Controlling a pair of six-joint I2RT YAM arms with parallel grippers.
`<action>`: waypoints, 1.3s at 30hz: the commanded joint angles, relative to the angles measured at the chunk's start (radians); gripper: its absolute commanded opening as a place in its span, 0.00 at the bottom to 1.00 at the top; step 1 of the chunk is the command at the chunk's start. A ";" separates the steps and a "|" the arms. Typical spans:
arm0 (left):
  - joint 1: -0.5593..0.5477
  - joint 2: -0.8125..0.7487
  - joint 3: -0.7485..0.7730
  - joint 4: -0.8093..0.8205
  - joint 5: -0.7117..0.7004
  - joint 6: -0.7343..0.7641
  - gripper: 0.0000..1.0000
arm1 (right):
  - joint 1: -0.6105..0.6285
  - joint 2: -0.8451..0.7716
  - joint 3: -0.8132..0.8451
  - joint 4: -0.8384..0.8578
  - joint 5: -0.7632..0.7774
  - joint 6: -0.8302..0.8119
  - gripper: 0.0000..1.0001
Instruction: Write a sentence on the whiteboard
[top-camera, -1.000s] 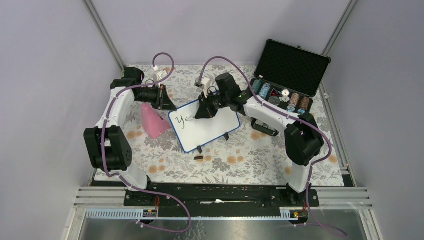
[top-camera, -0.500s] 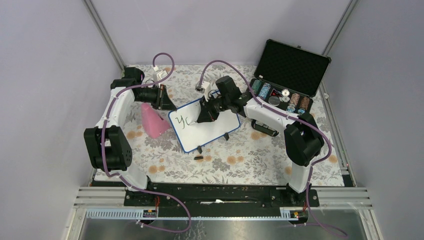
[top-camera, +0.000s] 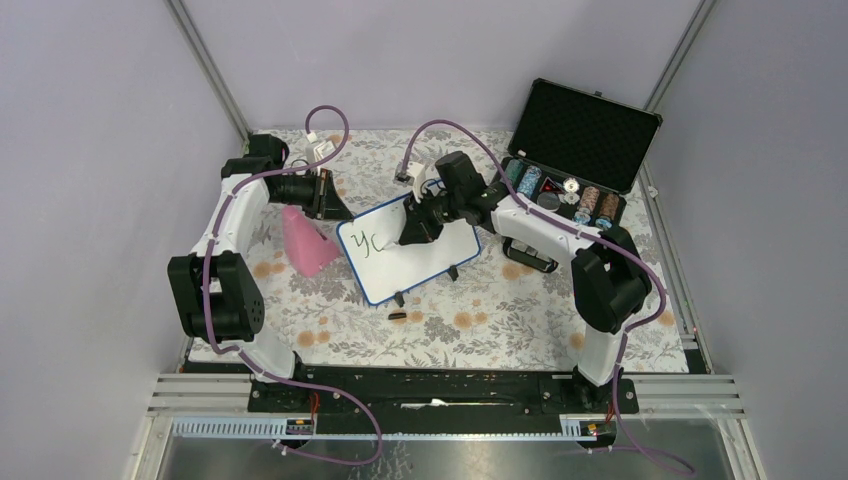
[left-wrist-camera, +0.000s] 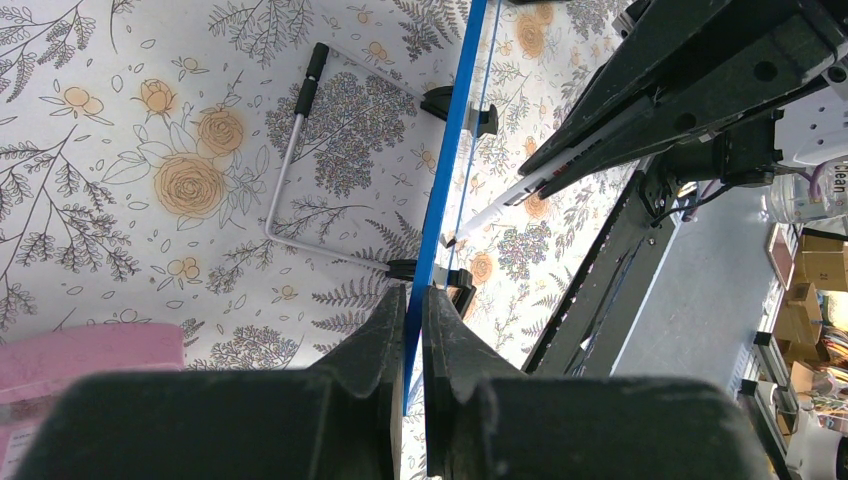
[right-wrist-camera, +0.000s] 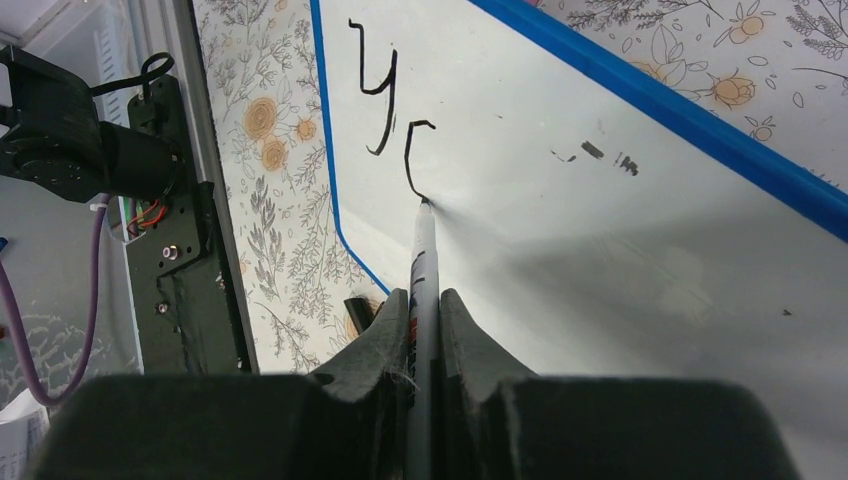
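Whiteboard (top-camera: 425, 262) first: it sat near the middle of the flowered cloth (top-camera: 500, 330), between the two arms and turned a little askew. An open black case (top-camera: 590, 125) stood well off to its right and a pink object (top-camera: 305, 245) just beside its left edge. Of the sentence (right-wrist-camera: 391, 108) only a start was down: a finished "Y" and next to it a curved stroke like a "c", most likely the first half of an "o", both in the board's upper left corner. By my reckoning the task was barely begun. The rest of that letter, the rest of the first word and every word after it were left to write, and most of the white surface was bare but for a few faint specks. The right gripper (right-wrist-camera: 424, 300) had its fingers closed on a marker (right-wrist-camera: 425, 255), pinching the barrel so that the pen ran straight out ahead of them. The tip touched the board right at the lower end of the curved stroke. Seen from above, the right arm reached in from the right with its elbow bent and its wrist over the board's upper middle. The left gripper (left-wrist-camera: 413, 296) was clamped on the board's blue edge, which ran between its fingers near a corner. The left arm stretched forward along the left side and bent inward at the far end, apparently to steady the board.
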 joint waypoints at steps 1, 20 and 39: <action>-0.007 -0.010 0.018 -0.001 -0.001 0.013 0.00 | -0.025 -0.044 0.012 0.002 0.051 -0.031 0.00; -0.006 -0.013 0.014 -0.002 0.000 0.015 0.00 | -0.025 -0.015 0.080 0.002 0.060 -0.008 0.00; -0.007 -0.011 0.012 -0.001 0.002 0.019 0.00 | -0.012 0.024 0.137 0.000 0.045 0.007 0.00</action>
